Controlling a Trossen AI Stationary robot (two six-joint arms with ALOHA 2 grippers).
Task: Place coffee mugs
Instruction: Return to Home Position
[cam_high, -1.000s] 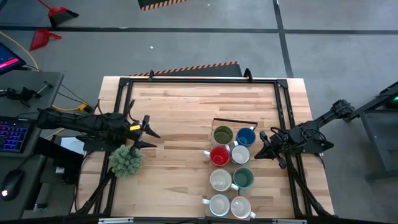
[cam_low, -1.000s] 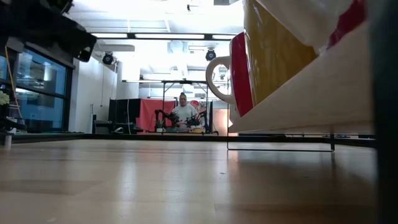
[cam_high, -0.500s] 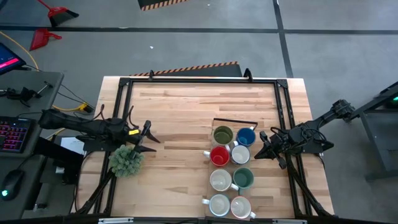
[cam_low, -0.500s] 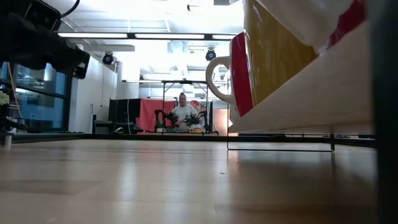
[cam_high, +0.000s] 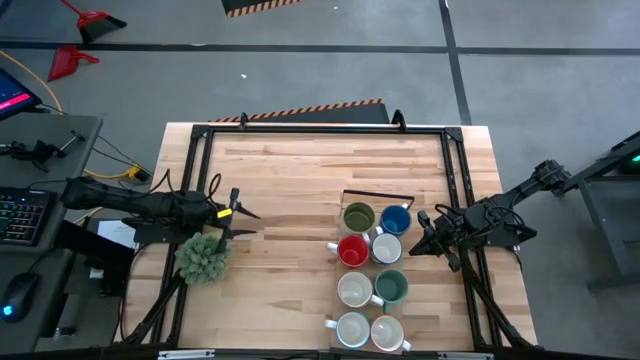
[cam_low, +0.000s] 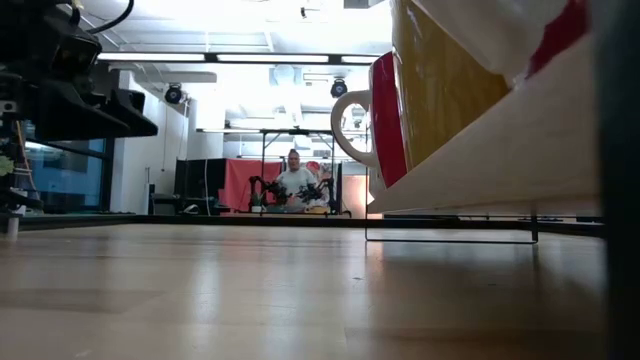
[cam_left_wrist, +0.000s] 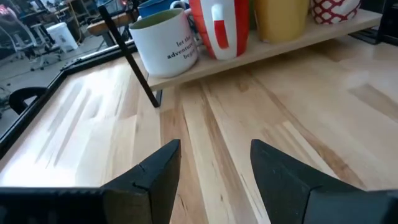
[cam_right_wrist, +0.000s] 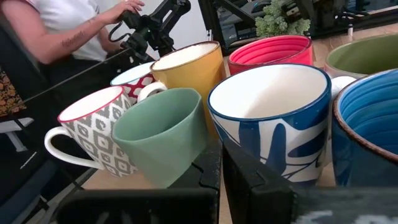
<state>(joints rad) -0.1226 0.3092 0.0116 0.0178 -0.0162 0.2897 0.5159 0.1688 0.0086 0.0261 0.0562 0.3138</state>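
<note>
Eight mugs stand in two rows on a low wooden riser (cam_high: 345, 308) at the table's right: olive green (cam_high: 358, 216), blue (cam_high: 396, 218), red (cam_high: 352, 250), teal (cam_high: 391, 287) and four white-lined ones, such as the one (cam_high: 387, 248) nearest my right gripper. My right gripper (cam_high: 415, 247) is shut and sits level, just right of that row. Its wrist view shows the blue-patterned white mug (cam_right_wrist: 273, 124) close ahead; whether it touches, I cannot tell. My left gripper (cam_high: 243, 213) is open over bare wood at the table's left, pointing toward the mugs (cam_left_wrist: 165, 46).
A bushy green plant (cam_high: 203, 257) stands just near of my left gripper. A black frame (cam_high: 320, 128) runs round the table top. A black wire leg (cam_left_wrist: 134, 59) holds the riser off the table. A person (cam_right_wrist: 62, 31) sits beyond the table.
My left gripper has come down toward the table: in the low view its dark shape drops from the upper left corner to lower at the left edge. The right arm and the mugs have kept still.
</note>
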